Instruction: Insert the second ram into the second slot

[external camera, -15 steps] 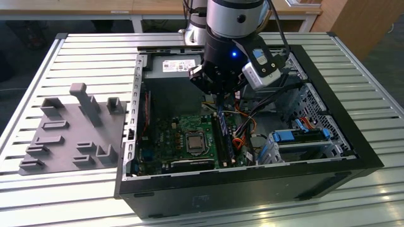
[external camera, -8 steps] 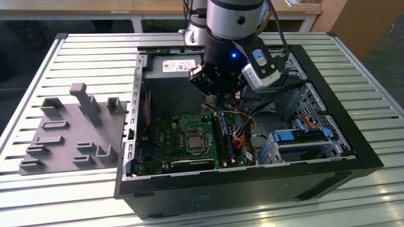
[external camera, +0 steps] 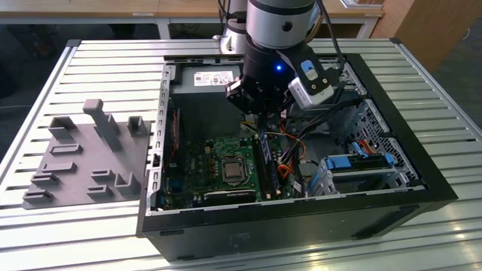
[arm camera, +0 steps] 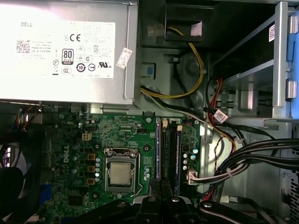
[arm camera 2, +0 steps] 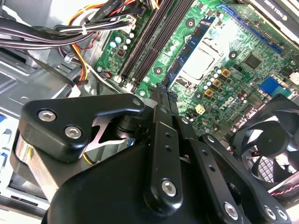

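The gripper (external camera: 261,131), pinched narrow and seemingly empty, hung directly over the far end of the blue ram (external camera: 267,165), which stood slotted, lengthwise near-to-far.

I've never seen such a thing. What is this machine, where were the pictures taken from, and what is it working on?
This is one robot arm with a gripper at its end, pointing down into an open computer case. The exterior view comes from a camera off the arm; both wrist views come from cameras riding on the arm. The case sits on a slatted metal table, beside a grey holder tray. Inside lie the green motherboard, its processor socket and the long memory slots, with the gripper near them. Whether it holds a memory strip I cannot tell.
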Robot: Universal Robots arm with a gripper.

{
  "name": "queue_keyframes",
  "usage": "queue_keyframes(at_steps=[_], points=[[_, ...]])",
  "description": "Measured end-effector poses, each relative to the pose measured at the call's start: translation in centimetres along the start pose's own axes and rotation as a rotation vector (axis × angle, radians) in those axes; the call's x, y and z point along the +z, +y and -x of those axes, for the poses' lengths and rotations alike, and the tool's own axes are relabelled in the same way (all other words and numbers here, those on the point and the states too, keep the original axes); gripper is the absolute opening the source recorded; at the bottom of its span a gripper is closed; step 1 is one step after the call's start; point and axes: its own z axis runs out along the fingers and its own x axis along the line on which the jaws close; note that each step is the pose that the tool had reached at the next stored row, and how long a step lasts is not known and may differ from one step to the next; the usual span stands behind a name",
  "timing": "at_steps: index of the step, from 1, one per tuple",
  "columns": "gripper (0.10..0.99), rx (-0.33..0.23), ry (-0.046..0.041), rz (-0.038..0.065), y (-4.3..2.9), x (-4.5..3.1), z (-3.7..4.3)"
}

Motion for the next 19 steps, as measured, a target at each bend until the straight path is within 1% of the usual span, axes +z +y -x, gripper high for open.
queue_keyframes(at_steps=[19], points=[[0.114, 0.0, 0.0, 0.0, -0.01, 0.44, -0.01]])
